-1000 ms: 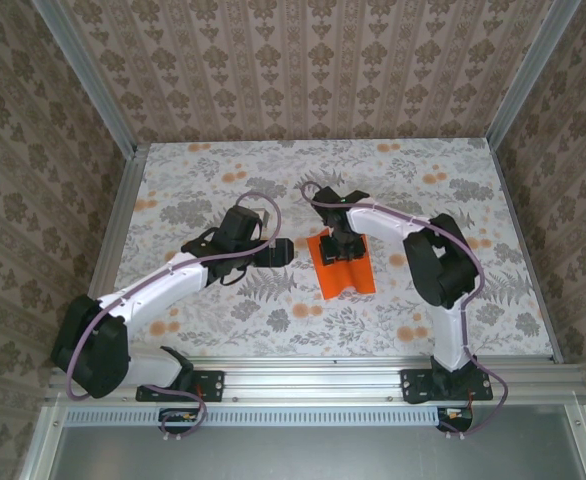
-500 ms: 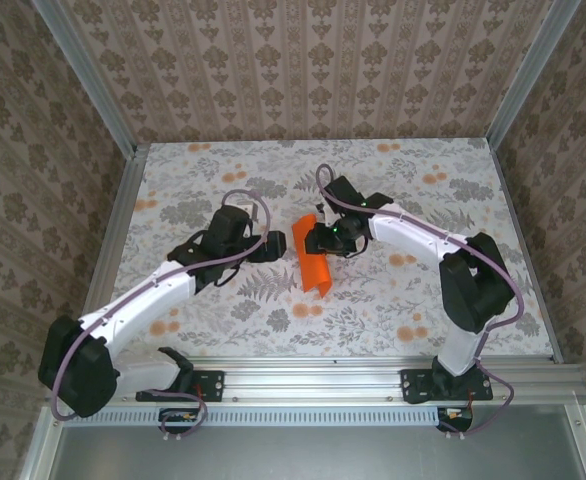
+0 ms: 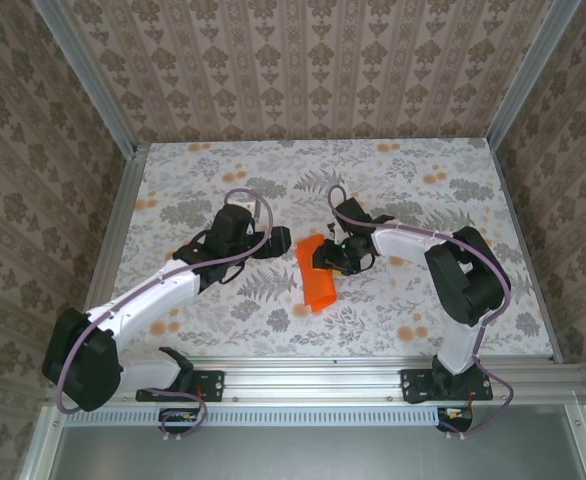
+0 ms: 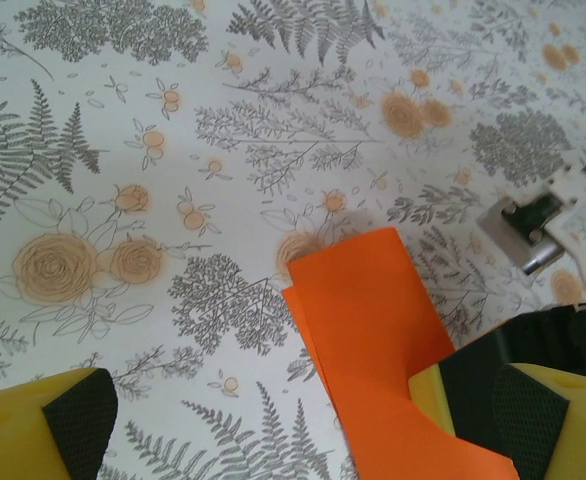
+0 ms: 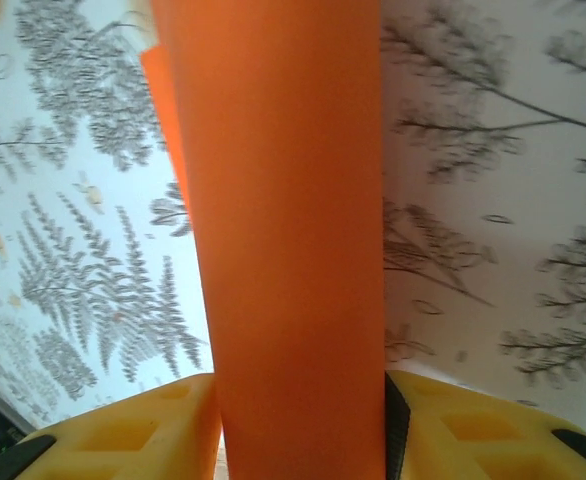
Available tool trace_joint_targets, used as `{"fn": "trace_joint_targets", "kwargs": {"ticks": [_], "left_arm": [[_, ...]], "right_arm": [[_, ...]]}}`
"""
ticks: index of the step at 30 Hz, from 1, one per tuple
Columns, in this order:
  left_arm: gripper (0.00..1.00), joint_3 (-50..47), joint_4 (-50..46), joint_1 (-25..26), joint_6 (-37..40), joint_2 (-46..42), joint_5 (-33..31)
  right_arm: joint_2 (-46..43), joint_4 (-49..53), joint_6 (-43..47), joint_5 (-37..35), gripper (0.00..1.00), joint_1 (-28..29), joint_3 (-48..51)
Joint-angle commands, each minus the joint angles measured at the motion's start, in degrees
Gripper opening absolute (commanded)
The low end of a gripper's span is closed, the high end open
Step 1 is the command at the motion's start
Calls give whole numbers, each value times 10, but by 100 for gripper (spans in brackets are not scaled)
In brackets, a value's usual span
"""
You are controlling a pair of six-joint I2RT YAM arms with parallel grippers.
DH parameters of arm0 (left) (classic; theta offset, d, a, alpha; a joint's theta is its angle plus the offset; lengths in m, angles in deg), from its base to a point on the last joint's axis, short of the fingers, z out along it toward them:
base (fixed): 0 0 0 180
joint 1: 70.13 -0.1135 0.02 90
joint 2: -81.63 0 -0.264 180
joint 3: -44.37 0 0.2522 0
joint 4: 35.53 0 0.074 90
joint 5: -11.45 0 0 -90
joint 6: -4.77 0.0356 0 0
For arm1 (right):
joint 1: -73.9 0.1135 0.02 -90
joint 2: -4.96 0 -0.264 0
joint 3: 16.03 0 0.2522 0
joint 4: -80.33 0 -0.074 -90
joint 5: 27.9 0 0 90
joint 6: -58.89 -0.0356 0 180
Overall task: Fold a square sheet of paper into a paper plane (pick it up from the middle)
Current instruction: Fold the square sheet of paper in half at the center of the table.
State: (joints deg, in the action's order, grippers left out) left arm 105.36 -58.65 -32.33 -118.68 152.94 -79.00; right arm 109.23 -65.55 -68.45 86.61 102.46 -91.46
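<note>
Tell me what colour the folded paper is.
The paper is plain bright orange, clearest in the right wrist view.

The left tool point(image 3: 279, 246) gapes wide just left of the orange paper point(image 3: 319, 284); the right tool point(image 3: 328, 258), elbow folded back, pinches that paper from the right

From the right wrist, the square sheet of paper point(image 5: 288, 240) runs off at 12 and 6 o'clock, hiding the right end effector's point(image 5: 301, 380) inner faces; the counter point(image 5: 493, 200) at 3 o'clock is blurred.
</note>
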Motion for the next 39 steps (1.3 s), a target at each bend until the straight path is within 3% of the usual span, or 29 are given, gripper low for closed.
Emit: {"fn": "trace_joint_targets", "kwargs": {"ticks": [1, 8, 18, 28, 39], "left_arm": [[100, 4, 16, 0, -15, 3, 3], [100, 44, -20, 1, -6, 47, 73], [99, 38, -14, 3, -8, 50, 89], [98, 39, -5, 14, -17, 68, 90], [98, 49, -20, 16, -11, 71, 91]], "right_arm": [[-3, -28, -5, 15, 46, -15, 24], [-8, -28, 0, 13, 56, -28, 40], [-46, 42, 61, 4, 66, -51, 43], [-28, 59, 118, 108, 58, -63, 36], [4, 29, 103, 125, 55, -61, 42]]}}
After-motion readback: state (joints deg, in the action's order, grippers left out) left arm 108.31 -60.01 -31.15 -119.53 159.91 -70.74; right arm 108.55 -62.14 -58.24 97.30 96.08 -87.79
